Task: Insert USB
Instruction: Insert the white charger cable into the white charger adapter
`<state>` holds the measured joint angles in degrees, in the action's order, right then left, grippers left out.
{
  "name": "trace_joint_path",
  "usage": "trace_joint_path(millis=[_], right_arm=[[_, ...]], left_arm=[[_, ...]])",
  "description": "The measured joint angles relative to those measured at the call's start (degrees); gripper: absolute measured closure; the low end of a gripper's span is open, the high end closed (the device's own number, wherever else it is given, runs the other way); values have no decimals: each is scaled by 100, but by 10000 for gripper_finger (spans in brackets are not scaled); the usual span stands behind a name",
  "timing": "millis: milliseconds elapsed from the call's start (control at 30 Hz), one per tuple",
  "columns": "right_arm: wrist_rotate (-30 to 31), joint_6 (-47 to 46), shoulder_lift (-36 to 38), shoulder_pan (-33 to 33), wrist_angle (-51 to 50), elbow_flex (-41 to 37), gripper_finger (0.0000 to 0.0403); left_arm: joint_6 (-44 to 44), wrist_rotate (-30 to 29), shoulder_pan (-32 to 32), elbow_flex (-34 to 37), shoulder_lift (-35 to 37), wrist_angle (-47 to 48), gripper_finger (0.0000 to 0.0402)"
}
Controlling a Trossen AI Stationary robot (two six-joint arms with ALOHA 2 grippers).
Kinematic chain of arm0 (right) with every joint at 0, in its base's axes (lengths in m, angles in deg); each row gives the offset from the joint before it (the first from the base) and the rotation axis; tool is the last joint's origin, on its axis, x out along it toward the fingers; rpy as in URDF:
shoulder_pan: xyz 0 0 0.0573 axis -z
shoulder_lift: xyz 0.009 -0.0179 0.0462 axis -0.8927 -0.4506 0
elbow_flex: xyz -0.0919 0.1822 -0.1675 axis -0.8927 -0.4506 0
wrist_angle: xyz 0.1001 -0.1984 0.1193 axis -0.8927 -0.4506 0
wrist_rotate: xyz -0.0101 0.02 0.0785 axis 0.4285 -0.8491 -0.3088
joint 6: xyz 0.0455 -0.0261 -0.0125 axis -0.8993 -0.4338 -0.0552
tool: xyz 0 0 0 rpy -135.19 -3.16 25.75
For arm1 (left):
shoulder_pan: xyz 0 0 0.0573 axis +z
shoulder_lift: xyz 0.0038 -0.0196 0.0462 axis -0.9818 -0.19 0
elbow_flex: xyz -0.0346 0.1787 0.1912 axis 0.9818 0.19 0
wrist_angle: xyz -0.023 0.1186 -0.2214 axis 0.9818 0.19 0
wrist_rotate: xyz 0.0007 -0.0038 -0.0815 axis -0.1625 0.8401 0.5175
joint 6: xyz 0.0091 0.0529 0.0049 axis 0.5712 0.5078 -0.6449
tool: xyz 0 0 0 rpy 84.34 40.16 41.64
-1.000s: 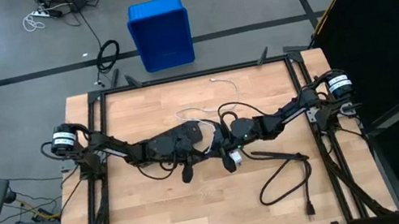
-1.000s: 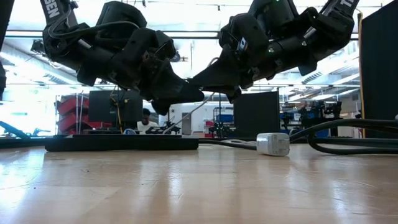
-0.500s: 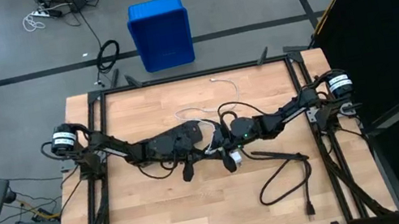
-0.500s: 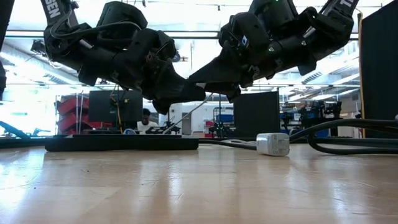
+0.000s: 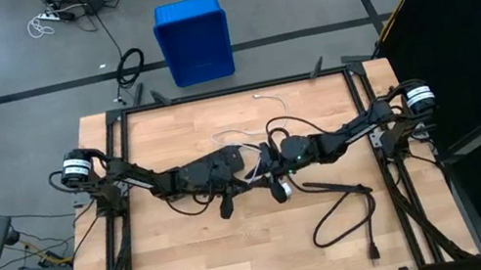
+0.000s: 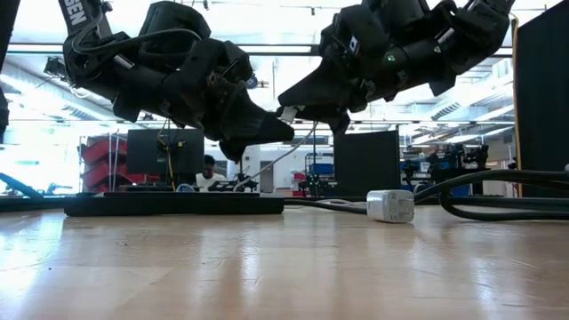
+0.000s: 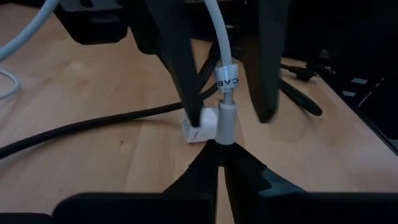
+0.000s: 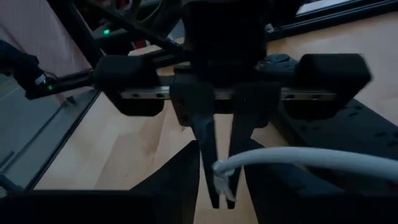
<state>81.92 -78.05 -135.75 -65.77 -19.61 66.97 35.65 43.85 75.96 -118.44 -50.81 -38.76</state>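
Observation:
The USB is a thin white cable (image 5: 239,137) lying in loops on the wooden table's far middle; its plug (image 7: 226,121) is lifted above the table. My left gripper (image 7: 221,163) is shut on that plug at the table's middle. My right gripper (image 7: 224,106) faces it from the right, open. Its two dark fingers (image 7: 179,68) stand on either side of the cable without touching it. In the low view the plug's white tip (image 6: 286,114) shows between the two grippers. A white charger block (image 5: 282,190) rests on the table just below them. My left gripper pinches the lower end of the white plug (image 7: 224,140) between its two shut fingertips. The fingers slant slightly downward from the table's left. The plug sticks out past the fingertips, clear of the table. The labelled cable (image 7: 226,78) runs on from it, slack.
A black power strip (image 5: 337,185) lies left of the middle, and its thick black cord (image 5: 341,225) loops toward the near right corner. A blue bin (image 5: 194,39) stands on the floor beyond the far edge. The table's near left part (image 5: 174,266) is bare wood.
My right gripper has risen a little away from the left gripper's fingertips. The plug's white tip, hidden between the two grippers before, now shows in the low view. My left gripper has kept still with the plug.

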Motion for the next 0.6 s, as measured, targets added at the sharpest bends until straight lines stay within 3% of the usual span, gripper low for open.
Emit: trace_joint_path(millis=[333,600], right_arm=[[14,-591,2,157,2268,-1165,337],[20,-661,2,102,2464,-1257,337]], left_arm=[[-2,42,-2,3,0,5,401],[-2,52,-4,6,0,-98,401]])
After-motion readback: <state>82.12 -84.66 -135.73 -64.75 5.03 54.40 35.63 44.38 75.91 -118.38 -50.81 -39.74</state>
